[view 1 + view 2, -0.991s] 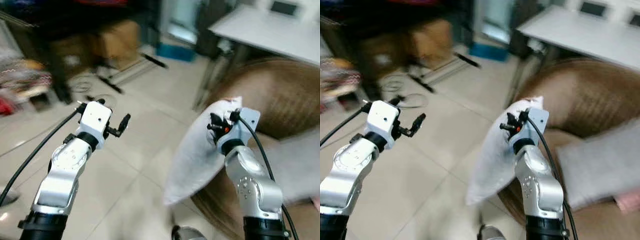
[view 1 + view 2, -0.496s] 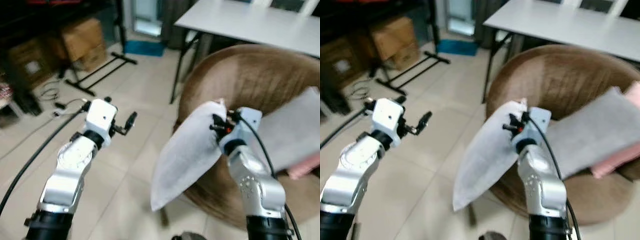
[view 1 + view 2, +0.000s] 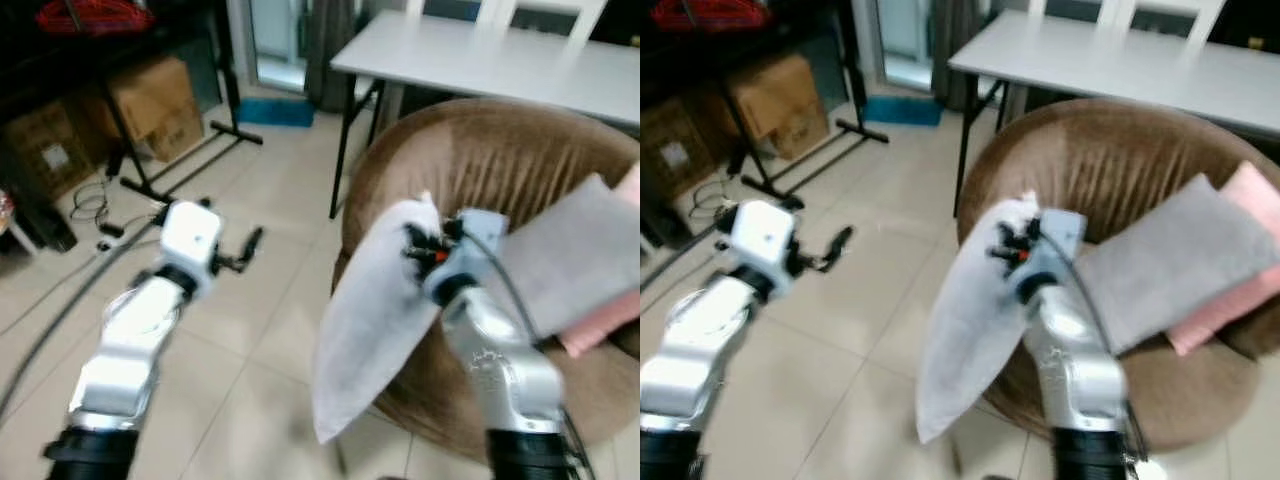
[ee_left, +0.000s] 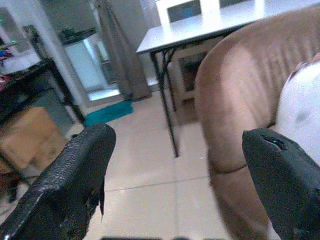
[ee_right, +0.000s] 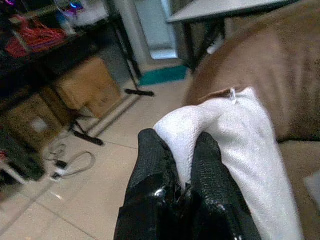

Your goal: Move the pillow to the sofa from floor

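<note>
A white pillow (image 3: 370, 310) hangs off the floor from its top corner, in front of the round brown sofa (image 3: 500, 170). My right gripper (image 3: 415, 243) is shut on that corner; in the right wrist view the two black fingers (image 5: 150, 170) pinch the white fabric (image 5: 240, 135). My left gripper (image 3: 250, 245) is held out over the tiled floor to the left, open and holding nothing. In the left wrist view its fingers (image 4: 75, 175) stand wide apart, with the sofa's side (image 4: 230, 100) ahead.
A grey cushion (image 3: 1160, 265) and a pink one (image 3: 1250, 250) lie on the sofa seat. A white table (image 3: 480, 55) stands behind the sofa. Cardboard boxes (image 3: 150, 95), a black stand and cables (image 3: 95, 200) sit at the far left.
The camera has swung toward the sofa, which now sits more fully in view. My right gripper still holds the pillow, now closer to the sofa's front edge.
</note>
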You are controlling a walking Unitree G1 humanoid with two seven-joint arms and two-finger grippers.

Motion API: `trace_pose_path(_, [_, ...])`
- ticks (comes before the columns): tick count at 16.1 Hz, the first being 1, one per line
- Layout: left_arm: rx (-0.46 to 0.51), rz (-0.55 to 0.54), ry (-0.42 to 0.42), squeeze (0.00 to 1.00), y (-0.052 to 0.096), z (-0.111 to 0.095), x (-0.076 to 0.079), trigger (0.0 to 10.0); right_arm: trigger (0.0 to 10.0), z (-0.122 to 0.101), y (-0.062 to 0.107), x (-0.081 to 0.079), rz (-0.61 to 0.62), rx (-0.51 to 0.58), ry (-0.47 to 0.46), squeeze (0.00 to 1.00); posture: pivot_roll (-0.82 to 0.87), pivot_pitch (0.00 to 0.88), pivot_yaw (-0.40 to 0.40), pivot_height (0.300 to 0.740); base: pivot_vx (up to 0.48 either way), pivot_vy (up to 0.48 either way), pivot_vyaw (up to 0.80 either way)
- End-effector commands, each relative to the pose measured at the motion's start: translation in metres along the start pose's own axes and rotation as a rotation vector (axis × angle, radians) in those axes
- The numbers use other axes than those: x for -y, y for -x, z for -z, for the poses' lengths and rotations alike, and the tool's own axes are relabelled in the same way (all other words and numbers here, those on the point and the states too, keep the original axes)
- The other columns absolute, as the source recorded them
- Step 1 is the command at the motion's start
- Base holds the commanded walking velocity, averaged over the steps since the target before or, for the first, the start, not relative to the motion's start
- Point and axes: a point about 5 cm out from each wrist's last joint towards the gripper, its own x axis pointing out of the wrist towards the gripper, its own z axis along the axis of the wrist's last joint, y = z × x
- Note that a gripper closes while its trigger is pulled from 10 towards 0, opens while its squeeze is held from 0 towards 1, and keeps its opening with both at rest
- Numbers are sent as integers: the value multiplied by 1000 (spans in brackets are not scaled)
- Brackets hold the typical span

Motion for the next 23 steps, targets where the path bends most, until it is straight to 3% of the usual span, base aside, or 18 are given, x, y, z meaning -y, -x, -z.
trace_pose_path(1, [-10, -24, -15, 0, 2, 0, -8, 10000, 10000, -12, -2, -12, -52, 58, -6, 0, -64, 0, -13, 740, 379, 0, 0])
trace_pose_path(9, [-15, -22, -29, 0, 4, 1, -10, 10000, 10000, -10, -4, -13, -80, 39, 1, 0, -50, 0, -24, 740, 376, 0, 0])
trace_pose_path(16, [-40, 43, -61, 0, 7, 6, -3, 10000, 10000, -15, -1, -9, -75, 49, 20, 0, -41, 0, -27, 740, 362, 0, -774])
trace_pose_path(19, [-43, 60, -74, 0, 6, 7, -1, 10000, 10000, -14, -3, -14, -106, 49, 42, 0, -41, 0, -29, 740, 89, 0, 0])
trace_pose_path(23, [-51, 191, -67, 0, 12, 9, 7, 10000, 10000, -21, -13, -18, -125, 63, 57, 0, -34, 0, -36, 740, 0, 0, 0])
